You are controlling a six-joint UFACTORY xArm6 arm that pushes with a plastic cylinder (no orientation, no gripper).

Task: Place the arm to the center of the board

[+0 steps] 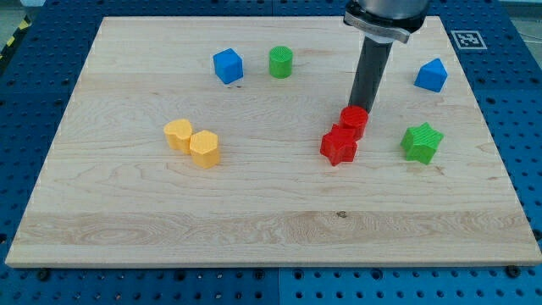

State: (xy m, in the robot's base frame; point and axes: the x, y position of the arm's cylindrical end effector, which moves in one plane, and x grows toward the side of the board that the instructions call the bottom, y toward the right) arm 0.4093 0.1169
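My tip (359, 108) sat right behind the red cylinder (354, 121), apparently touching it. The board (271, 220) centre lay toward the view's left, slightly lower. No gripper here, just a bare rod holding nothing.

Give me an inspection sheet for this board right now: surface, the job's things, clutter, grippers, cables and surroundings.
Surface: wooden board, flat, light grain.
Job's things: my tip sits right of the board's centre, just behind the red cylinder, apparently touching it.
Clutter: red star against the red cylinder; two yellow blocks touching, at the view's left; blue cube and green cylinder near the top; blue block and green star at the right.
Grippers: nothing seen; rod only.
Cables: nothing seen.
Surroundings: blue perforated table; marker tag at the board's top right corner.
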